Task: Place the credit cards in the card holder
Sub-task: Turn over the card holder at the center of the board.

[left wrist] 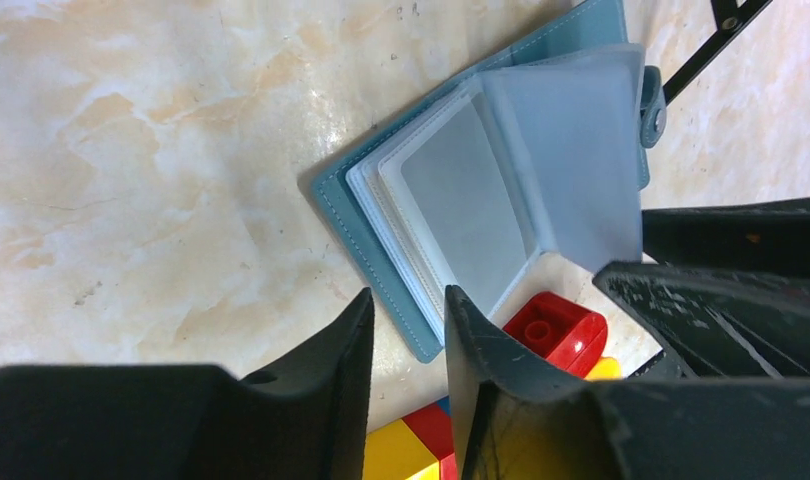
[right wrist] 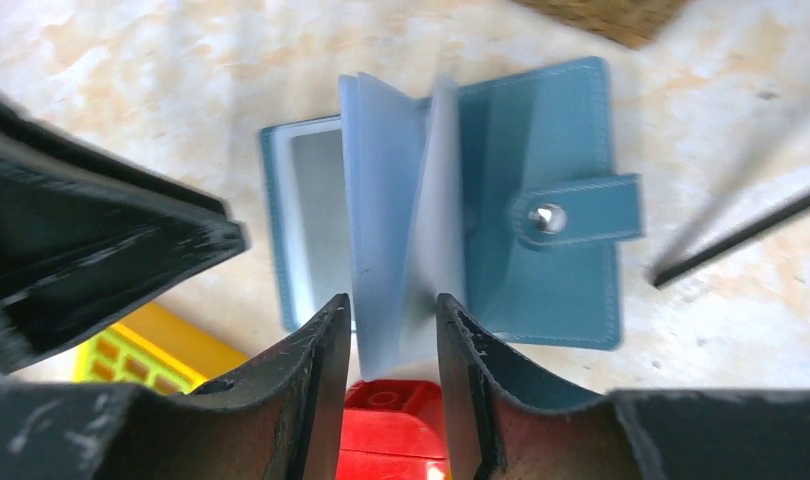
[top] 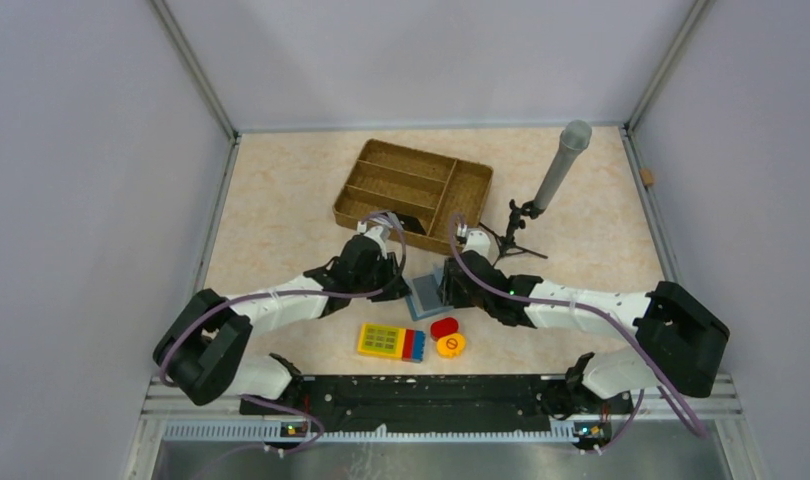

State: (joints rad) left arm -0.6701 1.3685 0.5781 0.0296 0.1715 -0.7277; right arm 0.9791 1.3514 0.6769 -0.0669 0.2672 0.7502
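Lying open just ahead of both claws, the holder is fanning its thin sleeves — floppy, slick, probably best pinched at a free edge. The right claw is standing part-open, sleeves at its tips, unpinched — the left claw is gaping part-open, empty.

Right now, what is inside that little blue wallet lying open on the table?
The card holder lies open; its clear plastic sleeves are fanned up, and those showing look empty. Lower pockets are covered by the upper sleeves.
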